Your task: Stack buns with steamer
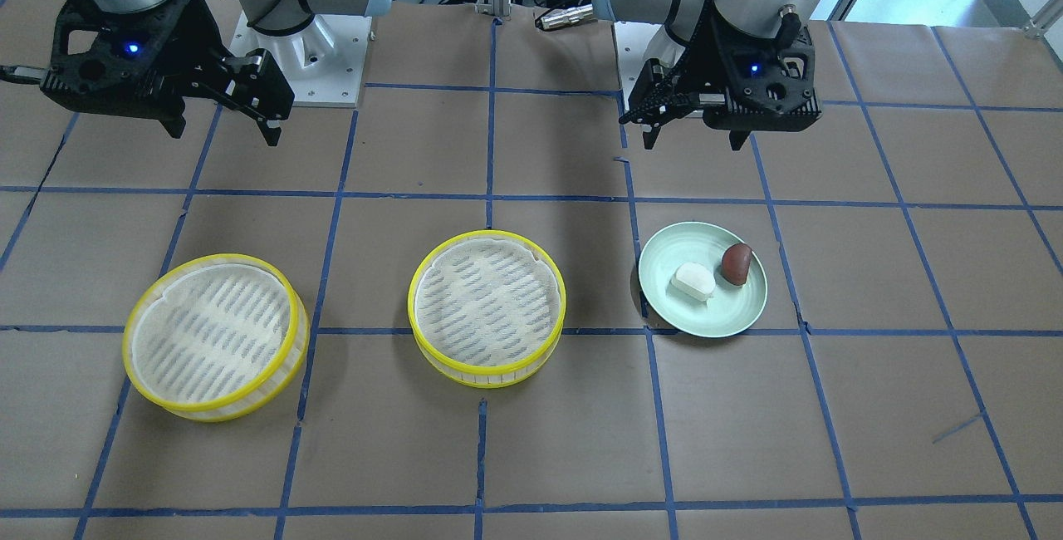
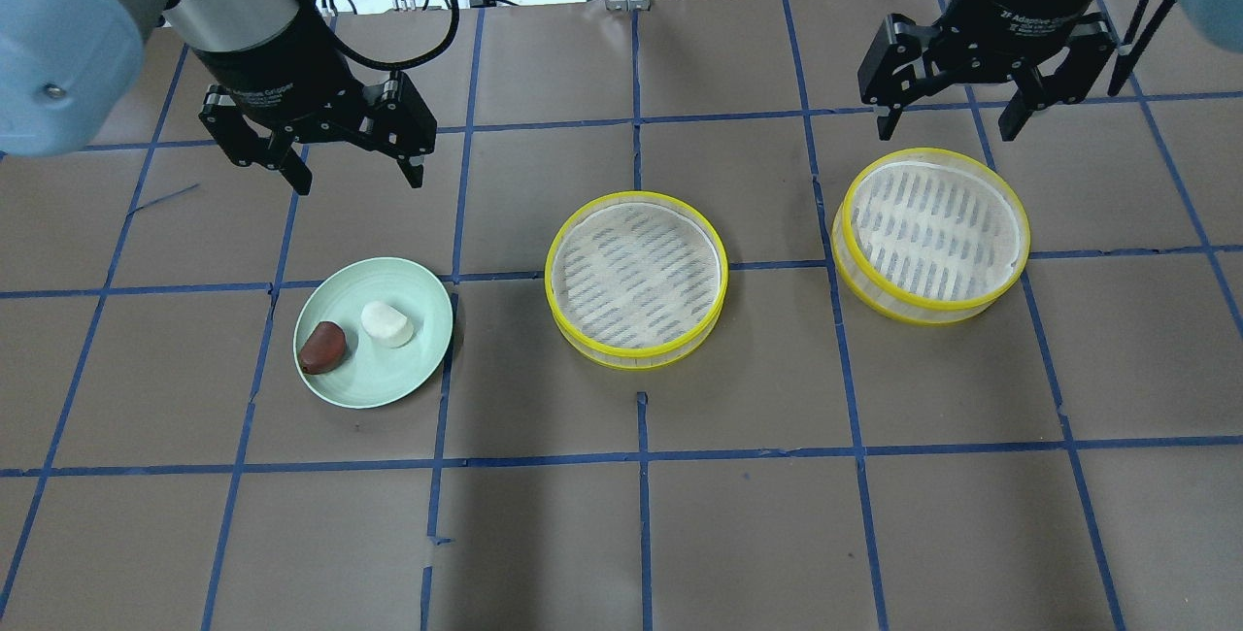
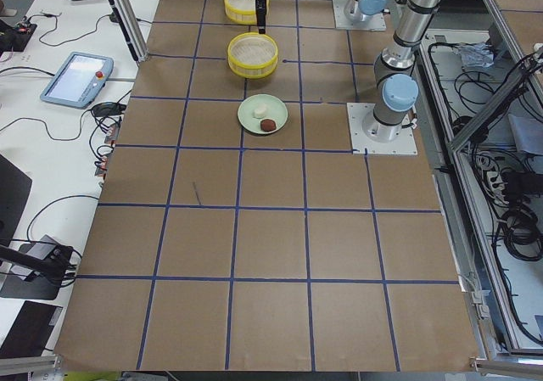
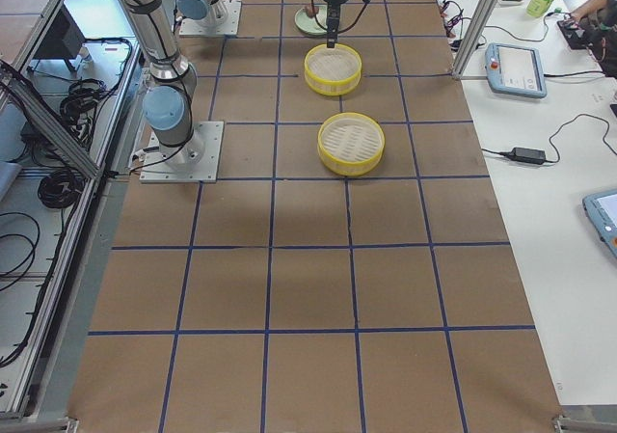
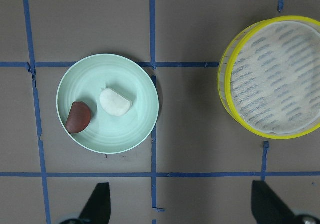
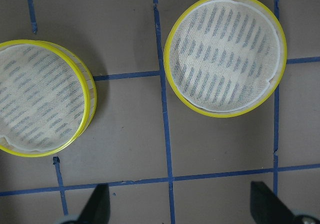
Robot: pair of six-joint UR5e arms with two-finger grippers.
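**Buns and steamer, both arms raised.** The white bun (image 2: 388,324) and the reddish-brown bun (image 2: 323,348) lie just beside each other on a pale green plate (image 2: 384,381) on the robot's left part of the table (image 2: 738,534). The two steamer tiers stand apart from each other and hold nothing but their striped liners. The middle tier (image 2: 636,279) is near the table's centre and the right tier (image 2: 934,233) is on the robot's right. The left gripper (image 2: 359,182) hangs above the table near the plate and points downward. Its fingers are spread wide and grasp nothing. The right gripper (image 2: 947,133) hangs likewise near the right tier, fingers down, spread wide and empty. Neither gripper touches any object. In each wrist view the two dark fingertips show at the lower edge, well apart, with bare table between them.
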